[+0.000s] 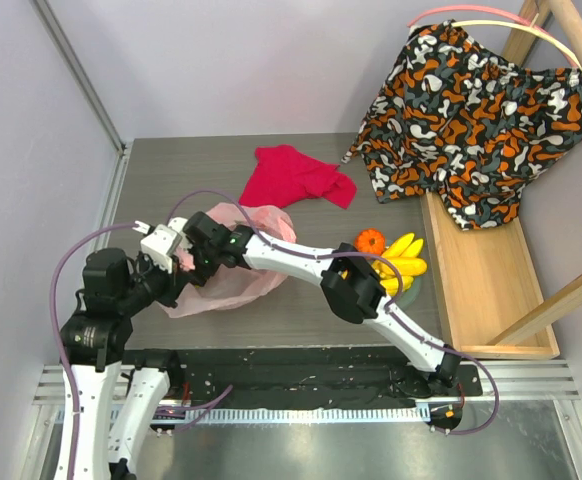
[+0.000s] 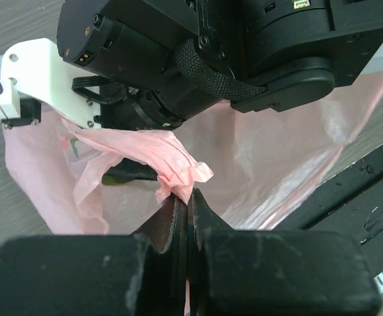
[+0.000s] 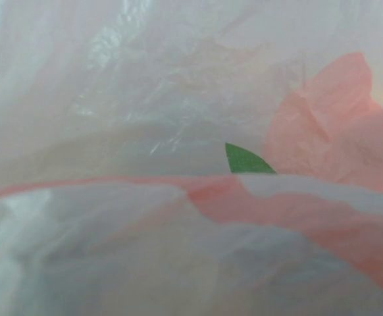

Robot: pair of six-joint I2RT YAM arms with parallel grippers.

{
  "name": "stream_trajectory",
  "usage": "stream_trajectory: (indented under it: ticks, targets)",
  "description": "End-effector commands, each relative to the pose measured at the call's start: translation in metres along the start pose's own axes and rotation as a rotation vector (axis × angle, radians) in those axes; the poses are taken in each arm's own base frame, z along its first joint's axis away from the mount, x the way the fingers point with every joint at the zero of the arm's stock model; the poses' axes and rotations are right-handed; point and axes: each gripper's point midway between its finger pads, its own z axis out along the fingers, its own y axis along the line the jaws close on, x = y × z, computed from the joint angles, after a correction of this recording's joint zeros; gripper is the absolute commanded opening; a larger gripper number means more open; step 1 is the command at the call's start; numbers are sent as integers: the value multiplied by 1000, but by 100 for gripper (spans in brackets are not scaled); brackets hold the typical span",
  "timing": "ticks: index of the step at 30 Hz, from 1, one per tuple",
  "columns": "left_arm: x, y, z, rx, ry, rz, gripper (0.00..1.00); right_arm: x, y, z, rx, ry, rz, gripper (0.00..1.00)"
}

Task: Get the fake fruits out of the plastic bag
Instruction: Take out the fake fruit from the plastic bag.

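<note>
The pale-pink plastic bag (image 1: 239, 272) lies left of centre on the table. My left gripper (image 2: 186, 197) is shut on a bunched fold of the bag (image 2: 178, 172); in the top view it (image 1: 171, 282) is at the bag's left edge. My right gripper (image 1: 189, 256) reaches across into the bag's mouth, its fingers hidden by plastic. The right wrist view shows only bag film (image 3: 145, 99) and a small green piece (image 3: 247, 161). An orange fruit (image 1: 370, 240) and yellow bananas (image 1: 403, 256) lie on the grey-green plate (image 1: 418, 290) at the right.
A red cloth (image 1: 296, 175) lies behind the bag. A wooden tray (image 1: 491, 280) with a patterned cloth (image 1: 471, 120) stands along the right side. The right arm's black wrist (image 2: 244, 46) is right beside the left gripper. The table's black front rail (image 2: 369, 178) is close.
</note>
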Motion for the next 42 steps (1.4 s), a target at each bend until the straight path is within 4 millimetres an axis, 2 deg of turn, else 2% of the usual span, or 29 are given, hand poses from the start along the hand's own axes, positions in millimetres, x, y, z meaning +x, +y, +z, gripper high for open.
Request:
stream_trajectory:
  ticks: [1, 4, 6, 7, 8, 9, 11, 12, 13, 14, 15, 17, 19, 22, 25, 26, 28, 29, 31, 32, 34, 35, 37, 38, 39, 40, 41, 42]
  targets:
    - [-16, 0, 0, 5, -45, 5, 0, -15, 0, -4, -7, -40, -27, 40]
    - [-15, 2, -1, -6, -41, 6, 0, -22, 0, -16, -30, -51, -55, 30]
    - [-16, 5, -1, -28, -42, 3, 0, -35, -1, -36, -38, -72, -67, 28]
    - [-14, 10, -1, -55, -36, -2, 0, -35, -1, -45, -53, -65, -78, 26]
    - [-16, 12, -1, -64, -42, 1, 0, -42, -2, -66, -57, -79, -82, 25]
    - [-14, 13, -1, -70, -40, 7, 0, -42, -2, -77, -60, -79, -88, 25]
    - [-18, 19, -1, -100, -58, 14, 0, -27, -6, -98, -77, -37, -95, 24]
    - [-19, 21, 0, -108, -63, 14, 0, -38, -5, -124, -81, -68, -108, 24]
    - [-21, 24, 1, -120, -71, 16, 0, -35, -4, -139, -86, -58, -113, 23]
    - [-20, 25, 3, -123, -71, 17, 0, -22, -3, -148, -106, -35, -129, 23]
    - [-20, 27, 5, -128, -69, 15, 0, -35, -5, -178, -103, -82, -143, 23]
    - [-19, 32, 10, -138, -64, 19, 0, -22, 1, -198, -142, -69, -156, 22]
    - [-21, 35, 16, -137, -56, 32, 0, -30, 6, -229, -144, -119, -211, 21]
    - [-25, 38, 18, -145, -46, 28, 0, -23, 8, -236, -143, -118, -217, 23]
    - [-22, 35, 14, -135, -35, 23, 0, -15, 1, -219, -134, -79, -186, 20]
    - [-22, 35, 13, -138, -37, 24, 0, -22, -1, -219, -130, -92, -180, 20]
    - [-19, 35, 12, -142, -32, 21, 0, -30, -13, -221, -105, -108, -151, 20]
    - [-20, 36, 12, -147, -31, 22, 0, -44, -18, -230, -90, -143, -149, 20]
    - [-17, 39, 13, -160, -16, 18, 0, -58, -31, -247, -54, -178, -124, 19]
    - [-16, 39, 14, -159, -9, 28, 0, -77, -45, -270, -14, -231, -113, 19]
    - [-11, 40, 18, -155, 3, 32, 0, -91, -64, -296, 32, -267, -66, 20]
    - [-10, 41, 20, -152, 8, 34, 0, -109, -84, -327, 79, -339, -7, 20]
    - [-7, 41, 23, -145, 14, 31, 0, -121, -100, -355, 132, -397, 7, 19]
    - [-7, 42, 25, -143, 21, 28, 0, -125, -109, -370, 178, -416, -49, 20]
    - [-6, 42, 26, -142, 22, 26, 0, -124, -114, -389, 226, -425, -89, 20]
    - [-4, 43, 28, -142, 31, 25, 0, -118, -125, -398, 284, -406, -111, 20]
    - [-3, 43, 29, -142, 35, 23, 0, -105, -131, -400, 308, -368, -127, 20]
    - [-3, 44, 31, -141, 42, 20, 0, -89, -141, -416, 357, -327, -160, 20]
